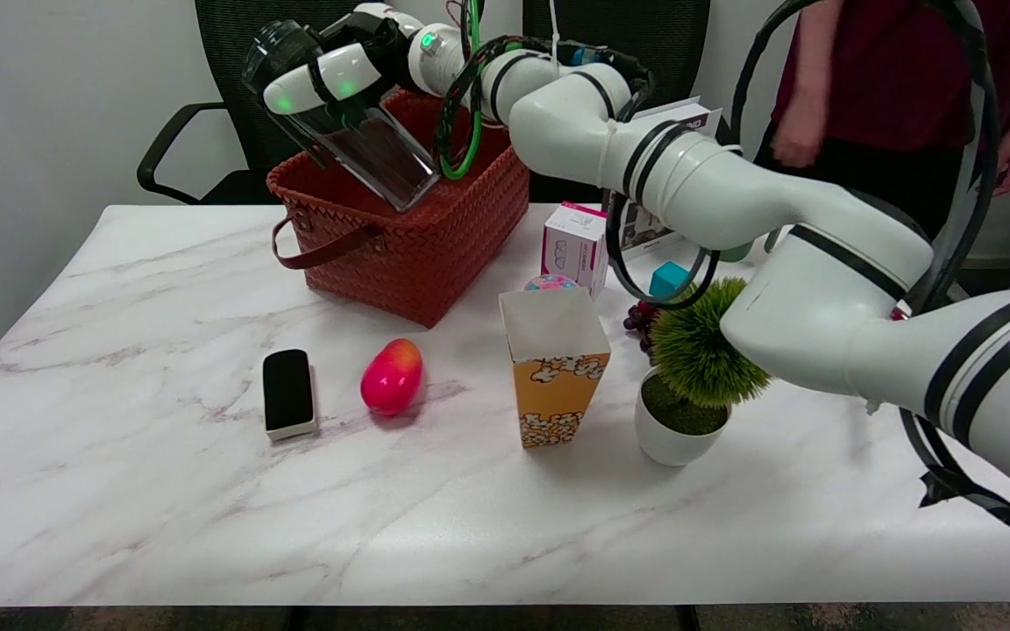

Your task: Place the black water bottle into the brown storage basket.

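Head view: our right hand (338,66) grips the black water bottle (356,131), tilted above the brown storage basket (435,237); we should lower it inside before opening fingers.

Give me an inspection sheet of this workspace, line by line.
Surface: white marble-pattern table.
Job's things: black water bottle, tilted, held over the brown storage basket, its lower end inside the rim.
Clutter: black eraser, red mango, popcorn box, potted plant, pink carton, teal block, grapes.
Hands: right hand grips the bottle.
Cables: black cable loop hanging off the right arm.
Surroundings: person standing behind the table; office chair.
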Robot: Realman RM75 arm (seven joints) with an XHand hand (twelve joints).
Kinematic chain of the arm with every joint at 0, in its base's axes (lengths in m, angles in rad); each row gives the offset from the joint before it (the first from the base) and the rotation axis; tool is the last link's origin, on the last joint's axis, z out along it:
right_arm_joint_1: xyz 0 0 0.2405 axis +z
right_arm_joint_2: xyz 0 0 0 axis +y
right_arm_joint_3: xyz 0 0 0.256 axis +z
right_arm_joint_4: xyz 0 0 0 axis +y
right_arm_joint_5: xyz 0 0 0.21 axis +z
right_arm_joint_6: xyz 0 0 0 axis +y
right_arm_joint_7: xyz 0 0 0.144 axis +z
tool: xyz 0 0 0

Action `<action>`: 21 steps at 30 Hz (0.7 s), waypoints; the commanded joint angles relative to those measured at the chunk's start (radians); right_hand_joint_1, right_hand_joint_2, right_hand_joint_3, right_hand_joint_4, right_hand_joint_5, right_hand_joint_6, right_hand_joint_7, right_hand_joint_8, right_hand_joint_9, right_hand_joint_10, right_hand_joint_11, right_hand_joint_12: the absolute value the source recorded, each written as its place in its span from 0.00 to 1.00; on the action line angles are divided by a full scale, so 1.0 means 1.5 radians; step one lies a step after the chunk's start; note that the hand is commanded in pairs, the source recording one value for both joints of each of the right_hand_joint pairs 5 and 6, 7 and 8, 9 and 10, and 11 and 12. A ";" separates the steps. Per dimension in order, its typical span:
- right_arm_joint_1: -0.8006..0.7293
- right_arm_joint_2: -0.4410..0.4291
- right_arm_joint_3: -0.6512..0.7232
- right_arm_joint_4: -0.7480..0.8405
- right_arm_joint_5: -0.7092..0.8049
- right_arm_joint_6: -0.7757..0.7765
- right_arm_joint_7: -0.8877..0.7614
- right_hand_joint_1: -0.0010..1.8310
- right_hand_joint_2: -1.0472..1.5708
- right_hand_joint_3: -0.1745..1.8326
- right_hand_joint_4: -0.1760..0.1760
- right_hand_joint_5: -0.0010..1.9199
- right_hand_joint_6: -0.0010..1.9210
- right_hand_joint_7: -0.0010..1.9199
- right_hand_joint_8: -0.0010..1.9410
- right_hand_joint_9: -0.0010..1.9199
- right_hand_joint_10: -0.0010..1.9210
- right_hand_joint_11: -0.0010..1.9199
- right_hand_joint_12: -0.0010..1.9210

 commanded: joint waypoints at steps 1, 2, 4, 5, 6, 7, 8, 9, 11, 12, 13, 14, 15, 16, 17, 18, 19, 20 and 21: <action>0.005 -0.025 0.041 -0.035 0.001 0.012 -0.059 0.63 0.91 0.38 0.50 0.49 0.49 0.71 0.70 0.73 0.72 0.59 0.59; 0.008 -0.026 0.042 -0.039 0.004 0.013 -0.067 0.63 0.91 0.38 0.50 0.49 0.49 0.71 0.70 0.73 0.73 0.59 0.59; 0.009 -0.027 0.044 -0.046 0.004 0.013 -0.073 0.63 0.91 0.38 0.50 0.49 0.49 0.71 0.70 0.73 0.73 0.59 0.59; 0.009 -0.027 0.045 -0.049 0.004 0.013 -0.073 0.63 0.91 0.38 0.50 0.49 0.49 0.71 0.70 0.73 0.73 0.59 0.59; 0.009 -0.027 0.046 -0.050 0.004 0.013 -0.073 0.63 0.91 0.38 0.50 0.49 0.49 0.71 0.70 0.73 0.73 0.59 0.59; 0.008 -0.027 0.046 -0.053 0.004 0.016 -0.073 0.63 0.91 0.38 0.50 0.49 0.49 0.71 0.70 0.73 0.73 0.59 0.59; 0.007 -0.027 0.046 -0.055 0.004 0.020 -0.073 0.63 0.91 0.38 0.50 0.49 0.49 0.71 0.70 0.73 0.73 0.59 0.59; 0.006 -0.027 0.046 -0.055 0.004 0.021 -0.073 0.62 0.91 0.38 0.50 0.50 0.50 0.71 0.71 0.73 0.72 0.59 0.59; 0.003 -0.023 0.046 -0.055 0.004 0.030 -0.073 0.62 0.91 0.38 0.50 0.50 0.50 0.71 0.71 0.72 0.72 0.57 0.57; 0.002 -0.023 0.046 -0.055 0.004 0.032 -0.073 0.63 0.91 0.39 0.50 0.50 0.50 0.71 0.71 0.71 0.71 0.56 0.56; 0.001 -0.022 0.046 -0.056 0.004 0.036 -0.073 0.63 0.91 0.39 0.50 0.50 0.50 0.71 0.70 0.70 0.70 0.56 0.56; 0.000 -0.021 0.046 -0.057 0.004 0.039 -0.073 0.63 0.90 0.39 0.50 0.50 0.50 0.71 0.70 0.70 0.70 0.55 0.55; 0.000 -0.021 0.046 -0.057 0.005 0.040 -0.073 0.63 0.90 0.39 0.50 0.50 0.50 0.71 0.71 0.69 0.69 0.54 0.54; 0.000 -0.021 0.046 -0.057 0.006 0.043 -0.073 0.63 0.90 0.39 0.50 0.50 0.50 0.71 0.71 0.69 0.69 0.54 0.54; -0.001 -0.021 0.046 -0.059 0.006 0.045 -0.074 0.63 0.90 0.40 0.50 0.50 0.50 0.71 0.71 0.68 0.68 0.53 0.53; -0.001 -0.021 0.046 -0.060 0.007 0.046 -0.074 0.63 0.90 0.40 0.50 0.50 0.50 0.71 0.71 0.68 0.68 0.53 0.53; -0.001 -0.021 0.045 -0.064 0.010 0.048 -0.074 0.63 0.90 0.40 0.50 0.50 0.50 0.72 0.71 0.67 0.67 0.52 0.52; -0.001 -0.022 0.044 -0.066 0.011 0.050 -0.074 0.63 0.90 0.40 0.50 0.50 0.50 0.72 0.71 0.67 0.67 0.52 0.52; -0.001 -0.022 0.042 -0.067 0.011 0.051 -0.074 0.62 0.90 0.41 0.50 0.51 0.51 0.72 0.71 0.66 0.66 0.51 0.51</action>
